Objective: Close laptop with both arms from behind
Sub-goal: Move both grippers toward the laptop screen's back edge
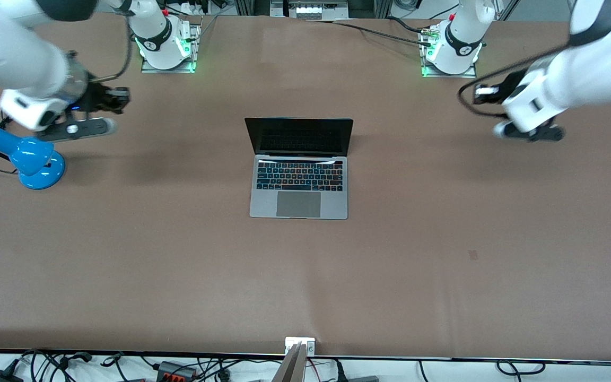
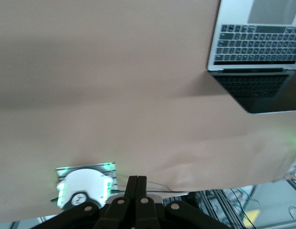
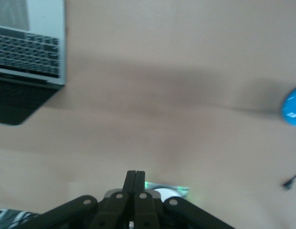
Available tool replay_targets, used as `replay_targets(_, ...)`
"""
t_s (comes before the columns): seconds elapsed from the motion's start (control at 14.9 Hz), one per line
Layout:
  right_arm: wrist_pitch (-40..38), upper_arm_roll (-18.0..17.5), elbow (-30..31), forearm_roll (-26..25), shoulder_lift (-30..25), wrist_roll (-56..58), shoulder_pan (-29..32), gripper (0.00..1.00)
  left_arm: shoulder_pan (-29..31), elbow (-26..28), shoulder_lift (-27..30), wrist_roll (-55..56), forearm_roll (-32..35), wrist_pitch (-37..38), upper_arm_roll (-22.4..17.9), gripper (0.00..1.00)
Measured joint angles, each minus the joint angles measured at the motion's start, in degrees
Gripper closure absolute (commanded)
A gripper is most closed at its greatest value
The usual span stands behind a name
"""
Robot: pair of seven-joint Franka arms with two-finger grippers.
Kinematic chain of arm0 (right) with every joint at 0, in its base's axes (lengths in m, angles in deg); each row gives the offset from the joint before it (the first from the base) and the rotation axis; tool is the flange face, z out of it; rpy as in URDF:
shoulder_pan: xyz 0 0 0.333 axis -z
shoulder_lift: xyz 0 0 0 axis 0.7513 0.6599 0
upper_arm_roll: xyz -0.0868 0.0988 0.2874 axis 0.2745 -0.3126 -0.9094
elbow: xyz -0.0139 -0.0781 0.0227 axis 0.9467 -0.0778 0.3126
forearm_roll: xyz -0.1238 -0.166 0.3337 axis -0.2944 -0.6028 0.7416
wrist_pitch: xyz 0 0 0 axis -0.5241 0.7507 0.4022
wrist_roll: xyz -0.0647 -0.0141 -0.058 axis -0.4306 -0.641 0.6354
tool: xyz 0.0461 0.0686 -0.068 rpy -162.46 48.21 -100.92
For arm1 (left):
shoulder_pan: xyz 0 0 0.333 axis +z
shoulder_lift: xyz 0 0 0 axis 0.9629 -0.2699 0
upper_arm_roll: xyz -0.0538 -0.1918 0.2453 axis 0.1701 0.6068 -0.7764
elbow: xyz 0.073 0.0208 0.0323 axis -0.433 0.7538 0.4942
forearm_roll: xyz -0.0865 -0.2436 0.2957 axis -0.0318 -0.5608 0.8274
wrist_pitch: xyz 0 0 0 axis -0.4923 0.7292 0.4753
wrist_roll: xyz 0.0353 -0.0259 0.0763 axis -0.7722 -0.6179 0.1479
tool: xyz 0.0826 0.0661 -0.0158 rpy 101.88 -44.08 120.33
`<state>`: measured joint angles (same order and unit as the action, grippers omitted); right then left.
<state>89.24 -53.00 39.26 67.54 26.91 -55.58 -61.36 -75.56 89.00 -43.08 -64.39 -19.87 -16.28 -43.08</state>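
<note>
The laptop (image 1: 299,180) stands open in the middle of the table, its black screen upright and facing the front camera, keyboard and trackpad showing. It also shows in the left wrist view as the laptop (image 2: 255,47) and in the right wrist view as the laptop (image 3: 28,52). My right gripper (image 1: 121,97) hangs above the table toward the right arm's end, well apart from the laptop, fingers pressed together on nothing (image 3: 135,177). My left gripper (image 1: 479,94) hovers toward the left arm's end, also away from the laptop, shut and empty (image 2: 137,183).
A blue desk lamp (image 1: 24,154) with a black cord stands on the table under the right arm. The arm bases (image 1: 165,42) (image 1: 451,48) are bolted along the table edge farthest from the front camera. Cables lie past the nearest edge.
</note>
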Motion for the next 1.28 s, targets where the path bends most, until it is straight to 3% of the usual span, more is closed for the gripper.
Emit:
replay_targets(0.2, 1.9, -0.2, 3.4, 2.2, -1.5, -8.5, -5.5, 1.00, -0.2, 1.7, -3.4, 0.1, -1.6, -4.8, 3.3, 1.00)
replay_targets(0.34, 4.4, -0.2, 6.7, 2.4, -3.3, -11.7, -8.8, 1.00, -0.4, 5.8, -3.7, 0.1, -3.0, -10.4, 5.4, 1.00)
replay_targets(0.67, 11.1, -0.2, 16.4, 8.0, -7.8, -15.0, -11.7, 1.00, -0.5, 14.3, -3.2, 2.0, -5.0, -20.5, 12.4, 1.00)
replay_targets(0.87, 16.5, -0.2, 20.4, 8.3, -8.4, -19.6, -15.3, 1.00, -0.5, 19.6, -1.9, 3.7, -7.3, -26.5, 16.0, 1.00)
replay_targets(1.28, 26.9, -0.2, 27.3, 8.3, -8.3, -26.9, -22.8, 1.00, -0.5, 25.1, -0.1, 8.7, -10.1, -33.5, 21.4, 1.00)
